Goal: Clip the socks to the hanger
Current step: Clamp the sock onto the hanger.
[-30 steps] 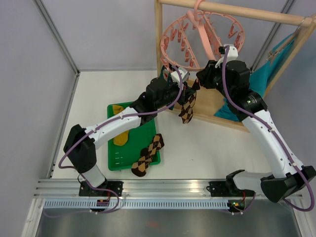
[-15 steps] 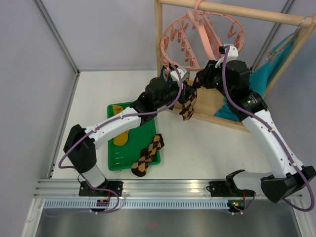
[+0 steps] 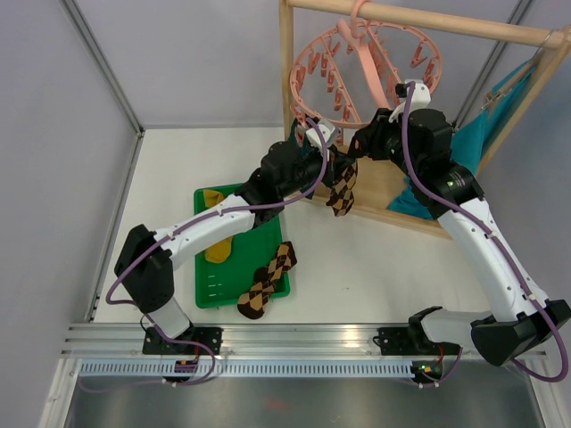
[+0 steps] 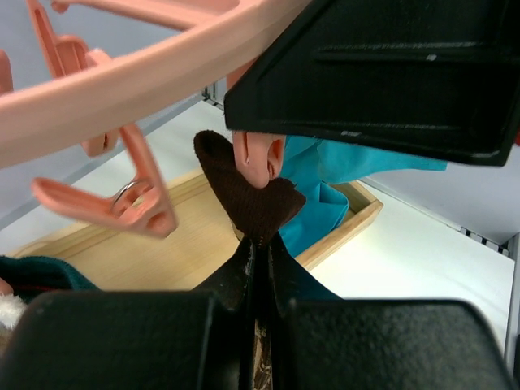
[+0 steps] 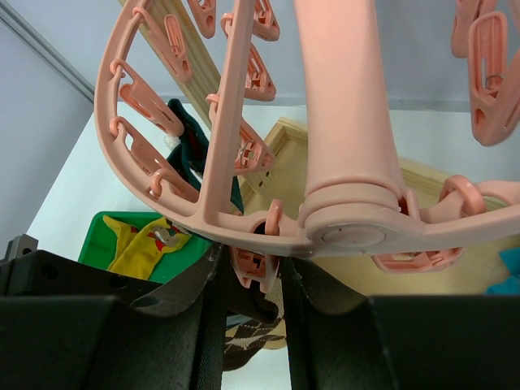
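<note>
The pink hanger (image 3: pixel 314 55) hangs from the wooden rack's bar. My left gripper (image 3: pixel 327 166) is shut on the cuff of a brown argyle sock (image 3: pixel 339 193) and holds it up under the ring. In the left wrist view the sock's dark edge (image 4: pixel 253 205) touches a pink clip (image 4: pixel 257 156) just above my left gripper (image 4: pixel 260 244). My right gripper (image 5: pixel 253 275) is shut on that clip (image 5: pixel 258 266), one finger on each side, and the argyle sock (image 5: pixel 253 345) shows below it. A dark teal sock (image 5: pixel 193 145) hangs on the ring. A second argyle sock (image 3: pixel 268 281) and a yellow sock (image 3: pixel 219 247) lie at the green tray (image 3: pixel 207 287).
The wooden rack post (image 3: pixel 286 80) and its base frame (image 3: pixel 393 192) stand right behind both grippers. A turquoise cloth (image 3: pixel 470 141) hangs at the right. Other loose clips (image 4: pixel 134 203) dangle close to my left fingers. Grey walls enclose the white table.
My left gripper has barely moved and still holds the argyle sock close to the clip in my right gripper. The right arm has barely moved.
</note>
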`<state>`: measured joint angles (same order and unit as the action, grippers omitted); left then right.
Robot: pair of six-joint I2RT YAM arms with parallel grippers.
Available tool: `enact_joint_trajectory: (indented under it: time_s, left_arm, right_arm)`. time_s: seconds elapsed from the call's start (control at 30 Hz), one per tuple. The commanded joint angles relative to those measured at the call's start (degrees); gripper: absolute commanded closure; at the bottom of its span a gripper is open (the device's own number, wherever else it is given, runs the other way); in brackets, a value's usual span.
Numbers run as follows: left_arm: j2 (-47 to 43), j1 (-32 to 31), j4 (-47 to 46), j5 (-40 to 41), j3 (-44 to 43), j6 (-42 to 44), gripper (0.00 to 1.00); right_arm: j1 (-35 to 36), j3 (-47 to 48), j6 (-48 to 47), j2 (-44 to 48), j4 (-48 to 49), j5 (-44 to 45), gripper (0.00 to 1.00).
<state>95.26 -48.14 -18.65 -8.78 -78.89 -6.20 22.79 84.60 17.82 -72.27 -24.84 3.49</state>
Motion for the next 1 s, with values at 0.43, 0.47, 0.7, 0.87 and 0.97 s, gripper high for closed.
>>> enact_joint_trajectory:
  time_s: [0.43, 0.47, 0.7, 0.87, 0.97]
  left_arm:
    - [-4.91, 0.94, -8.67, -0.01, 5.06, -3.91, 0.98]
    - [-5.0, 0.94, -9.2, -0.36, 5.33, -3.91, 0.98]
    - [-3.77, 1.12, -7.89, -2.38, 3.48, -4.26, 0.98]
    - [-2.1, 1.73, -6.04, -3.7, 1.55, -5.31, 0.98]
    - [-1.66, 1.82, -6.66, -5.19, 1.81, -5.84, 0.98]
  right_arm:
    - [0.24, 3.91, 1.69, 0.2, 2.08, -0.58, 1.0]
    - [0.24, 3.91, 1.69, 0.2, 2.34, -0.76, 1.0]
    - [0.24, 3.73, 1.78, 0.64, 2.69, -1.38, 1.0]
    - [0.24, 3.65, 1.78, 1.08, 2.43, -1.11, 1.0]
    - [0.24, 3.56, 1.6, 1.34, 2.43, -1.11, 1.0]
